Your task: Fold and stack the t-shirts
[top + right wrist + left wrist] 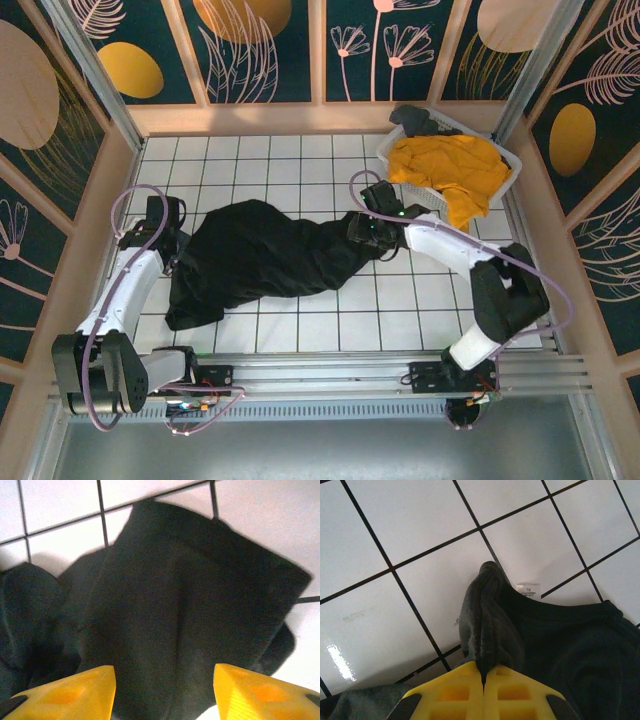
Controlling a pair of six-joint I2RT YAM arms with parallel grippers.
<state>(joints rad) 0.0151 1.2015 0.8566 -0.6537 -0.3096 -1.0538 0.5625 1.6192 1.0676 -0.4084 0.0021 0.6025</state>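
The black t-shirt (270, 258) lies crumpled in a long band across the white tiles. My left gripper (172, 248) is at its left end, shut on a raised fold of the black cloth (487, 615); the yellow jaws meet on that fold in the left wrist view, where the gripper (484, 676) sits low in frame. My right gripper (366, 230) is at the shirt's right end, and its yellow fingers (75, 692) stand apart, open, just above the black cloth (175, 610). The mustard-yellow t-shirt (452, 172) lies heaped in the basket.
A white lattice basket (505, 185) stands at the back right corner, with a dark cloth (420, 120) at its far end. A white label (528, 589) shows by the black shirt's collar. Patterned walls close in the tiled table on three sides.
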